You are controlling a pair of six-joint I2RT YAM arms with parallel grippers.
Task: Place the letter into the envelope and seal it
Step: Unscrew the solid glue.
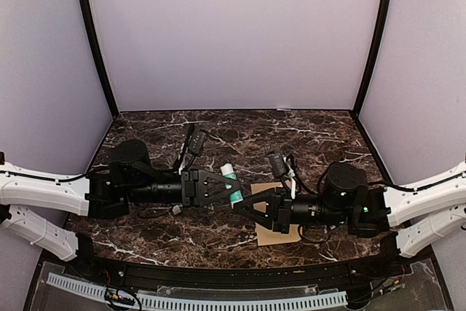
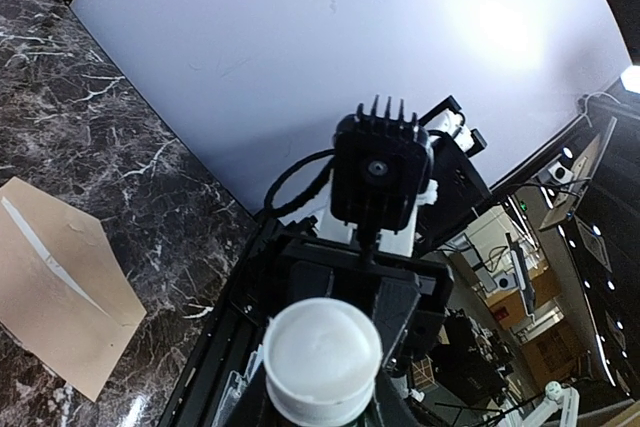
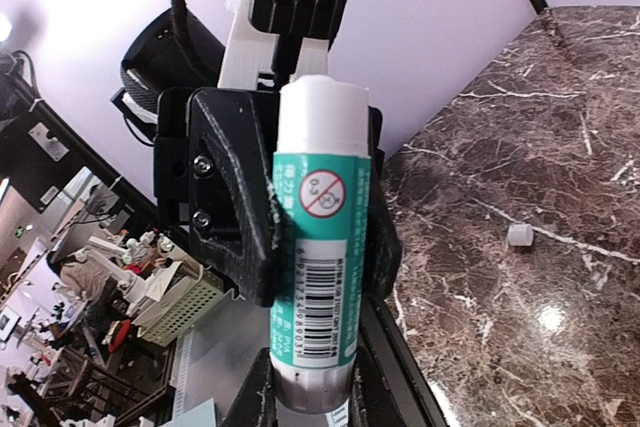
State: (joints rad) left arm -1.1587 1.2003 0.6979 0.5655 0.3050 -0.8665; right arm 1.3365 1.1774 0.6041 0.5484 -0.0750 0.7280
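Has envelope (image 1: 278, 236) on table (image 1: 218, 125) beneath right tool (image 1: 240, 205); tan, flap open. Grips glue stick (image 3: 318, 247) with left tool (image 1: 229, 186) and right.

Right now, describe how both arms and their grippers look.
Both arms have white shells near the base, left arm and right arm, then black cylindrical joints. The left gripper and right gripper are black, triangular, with openwork frames. Black cables loop over each wrist.
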